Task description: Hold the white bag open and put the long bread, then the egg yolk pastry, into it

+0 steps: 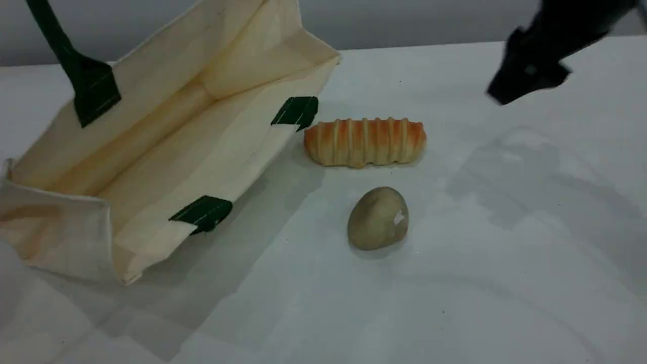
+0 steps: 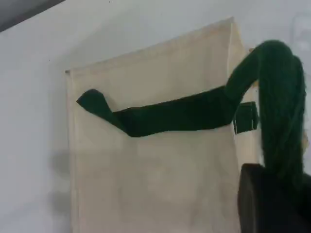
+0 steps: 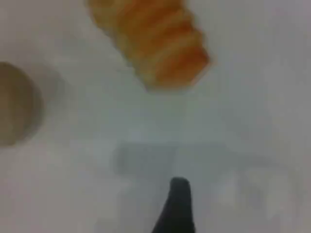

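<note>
White bag [image 1: 167,126]: lies on its side at the table's [image 1: 505,253] left, mouth gaping toward the foods, upper wall raised by 1 green strap handle [image 1: 55,45].
Left gripper [image 2: 265,199]: fingers pressed together on that handle, which runs up taut from the canvas.
Right gripper [image 1: 505,91]: fingers spread with nothing between them, up at the far right, well apart from both foods.
Long bread [image 1: 365,141]: flat on the table, just beside the bag's far green rim patch [image 1: 296,111], lengthwise across the view.
Egg yolk pastry [image 1: 378,218]: on the table, near the bread, on the camera's side of it.
Risk 1: if the strap slips through the fingers, the mouth sags shut.
Risk 2: a glancing close on the rounded bread may push it against the rim, or nudge the pastry.
Risk 3: the lower lip lies flat, so a low entry could catch it and fold it inward.
Scene view only: the bag's open inside and both foods together; the left gripper is out of frame.
Left wrist view only: the handle [image 2: 277,97] looping to the gripper, above the bag's [image 2: 155,170] outer panel.
Right wrist view only: blurred bread [image 3: 155,43] and pastry [image 3: 14,109] beyond 1 fingertip [image 3: 177,204].
</note>
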{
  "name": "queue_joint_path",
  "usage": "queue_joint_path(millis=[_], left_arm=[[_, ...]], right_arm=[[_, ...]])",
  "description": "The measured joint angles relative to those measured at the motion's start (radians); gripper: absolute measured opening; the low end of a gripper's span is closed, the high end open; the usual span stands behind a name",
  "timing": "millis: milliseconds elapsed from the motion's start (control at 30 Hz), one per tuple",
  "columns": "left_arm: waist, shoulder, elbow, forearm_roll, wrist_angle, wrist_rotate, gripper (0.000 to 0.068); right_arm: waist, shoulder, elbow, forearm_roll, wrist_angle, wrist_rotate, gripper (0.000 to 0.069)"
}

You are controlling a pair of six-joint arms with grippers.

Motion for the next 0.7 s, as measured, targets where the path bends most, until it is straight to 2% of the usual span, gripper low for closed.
queue_joint_path(millis=[300, 400, 700], left_arm=[[0.000, 0.000, 0.000, 0.000, 0.000, 0.000, 0.0085], [0.000, 0.000, 0.000, 0.000, -0.001, 0.000, 0.0085], [0.000, 0.000, 0.000, 0.000, -0.001, 0.000, 0.0085]], right_arm=[[0.177, 0.065, 0.000, 0.001, -0.242, -0.226, 0.0587], [0.188, 0.097, 0.000, 0.000, -0.295, -0.251, 0.0587], [0.188, 0.181, -0.006, -0.001, -0.344, -0.264, 0.0587]])
